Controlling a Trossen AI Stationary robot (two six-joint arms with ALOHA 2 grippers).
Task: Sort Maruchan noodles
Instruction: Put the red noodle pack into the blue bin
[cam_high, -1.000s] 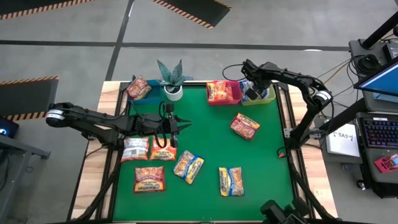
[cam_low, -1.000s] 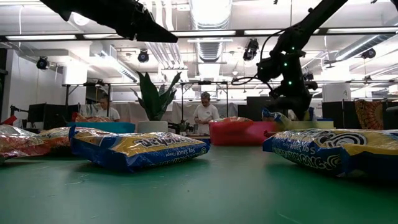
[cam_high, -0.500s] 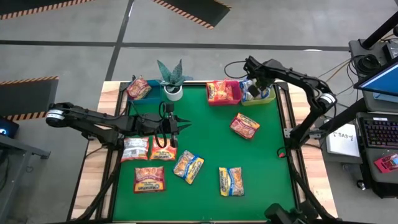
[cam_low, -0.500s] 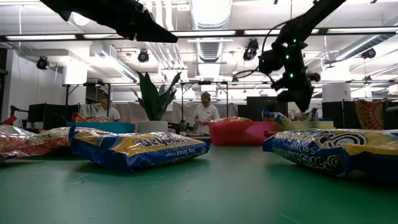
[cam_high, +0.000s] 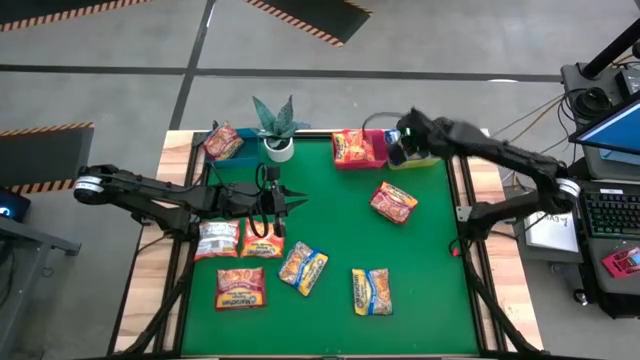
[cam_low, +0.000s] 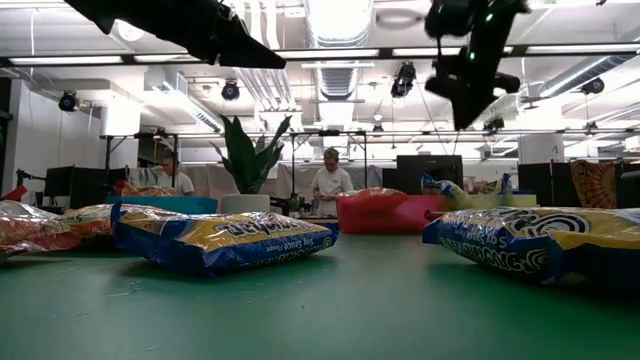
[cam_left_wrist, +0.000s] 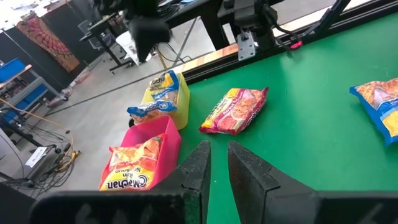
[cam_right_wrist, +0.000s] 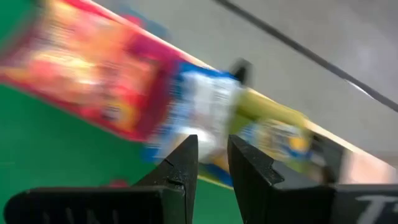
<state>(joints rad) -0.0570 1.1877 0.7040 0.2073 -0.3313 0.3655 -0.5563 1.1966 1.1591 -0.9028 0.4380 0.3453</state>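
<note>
- Clearly, the step in hand looks like the end of a drop-off: the right gripper (cam_high: 397, 150) hangs above the yellow-green plastic bin (cam_left_wrist: 180, 99) at the far right corner of the green table mat (cam_high: 420, 270), its fingers (cam_right_wrist: 180, 163) nearly together with nothing between them.
- That bin holds blue-and-yellow flat plastic noodle packets (cam_left_wrist: 154, 107); the red plastic bin (cam_high: 378, 150) just beside it holds an orange packet (cam_high: 350, 146), and a blue plastic bin (cam_high: 238, 152) at the far left corner holds a reddish one (cam_high: 220, 140).
- Six packets lie loose on the mat: a red-and-orange one (cam_high: 393, 202) nearest the right arm, two blue-and-yellow ones (cam_high: 303, 268) (cam_high: 371, 291) nearer the front, and three reddish or orange ones at the left (cam_high: 217, 240) (cam_high: 261, 238) (cam_high: 240, 288).
- The left gripper (cam_high: 287, 203) waits over the mat's left half, pincers nearly closed and empty.
- Next, I judge, the right arm should swing back, open over the red-and-orange packet and carry it to the bin matching its colour.
</note>
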